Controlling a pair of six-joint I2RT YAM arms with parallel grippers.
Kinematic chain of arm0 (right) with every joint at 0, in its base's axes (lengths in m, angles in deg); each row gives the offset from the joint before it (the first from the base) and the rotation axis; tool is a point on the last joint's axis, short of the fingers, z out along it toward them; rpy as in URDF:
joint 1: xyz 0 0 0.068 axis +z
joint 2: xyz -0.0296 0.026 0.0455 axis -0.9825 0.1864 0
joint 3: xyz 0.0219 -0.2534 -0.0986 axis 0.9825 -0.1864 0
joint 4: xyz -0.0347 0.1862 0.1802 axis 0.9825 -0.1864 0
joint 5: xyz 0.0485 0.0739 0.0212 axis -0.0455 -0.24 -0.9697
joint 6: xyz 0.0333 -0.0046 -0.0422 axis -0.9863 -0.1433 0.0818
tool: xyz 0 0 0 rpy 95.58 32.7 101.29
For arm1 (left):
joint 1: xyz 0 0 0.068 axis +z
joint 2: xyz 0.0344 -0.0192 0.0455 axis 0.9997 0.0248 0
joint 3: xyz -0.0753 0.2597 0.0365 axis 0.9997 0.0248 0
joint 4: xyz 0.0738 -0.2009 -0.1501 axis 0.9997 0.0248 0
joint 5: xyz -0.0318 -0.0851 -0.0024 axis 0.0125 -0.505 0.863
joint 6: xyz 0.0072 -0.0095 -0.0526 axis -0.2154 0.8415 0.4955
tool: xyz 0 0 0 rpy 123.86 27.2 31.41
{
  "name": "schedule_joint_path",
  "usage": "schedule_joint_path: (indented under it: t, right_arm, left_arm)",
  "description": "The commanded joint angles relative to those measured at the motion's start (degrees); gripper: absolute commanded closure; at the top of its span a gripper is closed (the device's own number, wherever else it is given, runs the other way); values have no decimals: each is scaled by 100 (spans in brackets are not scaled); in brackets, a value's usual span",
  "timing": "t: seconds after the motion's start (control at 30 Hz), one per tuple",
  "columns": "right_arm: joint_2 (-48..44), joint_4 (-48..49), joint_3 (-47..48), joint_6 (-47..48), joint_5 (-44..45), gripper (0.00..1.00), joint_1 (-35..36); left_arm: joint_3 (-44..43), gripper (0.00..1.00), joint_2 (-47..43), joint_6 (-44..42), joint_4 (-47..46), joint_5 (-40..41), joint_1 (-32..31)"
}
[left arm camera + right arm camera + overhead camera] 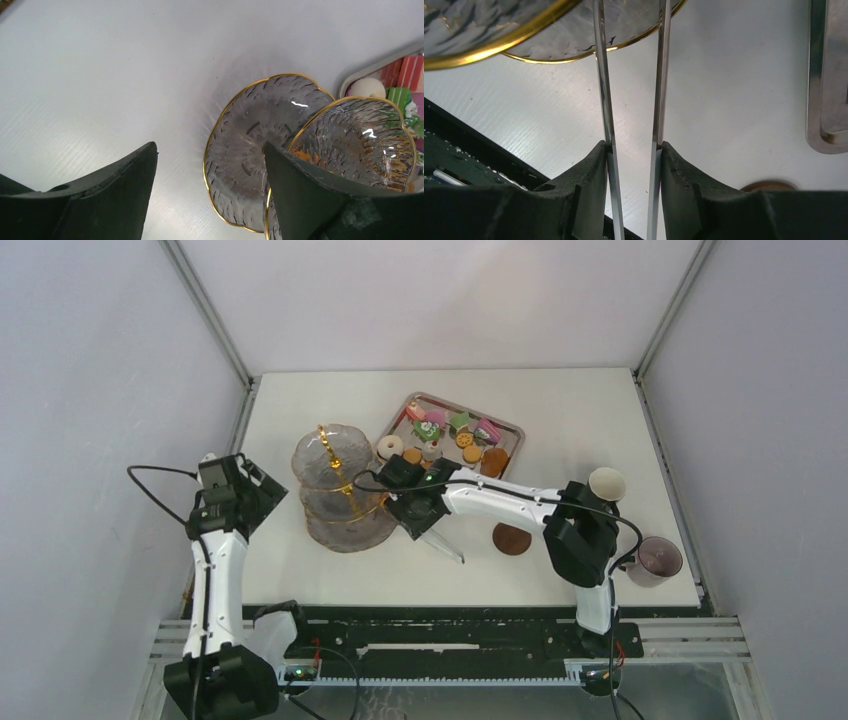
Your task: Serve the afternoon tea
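A white surface (300, 570) sits inside pale walls with metal corner posts. At its near edge are the two arm bases. On the near right a mauve cup (657, 560) stands close to the edge, and a cream cup (607, 484) is a little farther back. A brown round coaster (512, 538) lies left of them, well apart from both.

The right arm reaches leftward across the middle. The right gripper (634, 147) is pressed onto a pair of long metal tongs (604, 100), one blade against each finger. The blades run forward toward the gold-rimmed plates. The tongs' back end sticks out toward the near edge.

The left gripper (208, 147) is spread with nothing between its fingers, hovering just left of the three-tier glass stand (340, 490), whose gold pole leans in the top view.

Farther back, just right of the stand, is a steel tray (500, 422). It holds small colourful cakes (460, 423), orange cookies (472, 453) and a white ring donut (389, 448) at its left corner.
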Motion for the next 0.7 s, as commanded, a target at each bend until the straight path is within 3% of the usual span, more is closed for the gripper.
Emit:
schedule_joint_path:
  t: [0.0,0.1,0.2,0.27,0.67]
  right_arm:
    - [22,562,365,-161,168,100,-80]
    - [145,682,496,-188,150,94,-140]
    - [248,761,590,-190,140,69,-162]
    - [265,758,602,-189,106,60,-163]
    - [-85,795,243,-173,149,49,-164]
  left_arm:
    - [-429,17,-264,-149,128,436,-2]
    - [-435,17,-316,-137,150,431,-6]
    - [-443,17,-319,-149,162,433,-2]
    - [-453,17,-301,-154,164,426,-1]
    - [-458,17,-177,-132,87,319,-2]
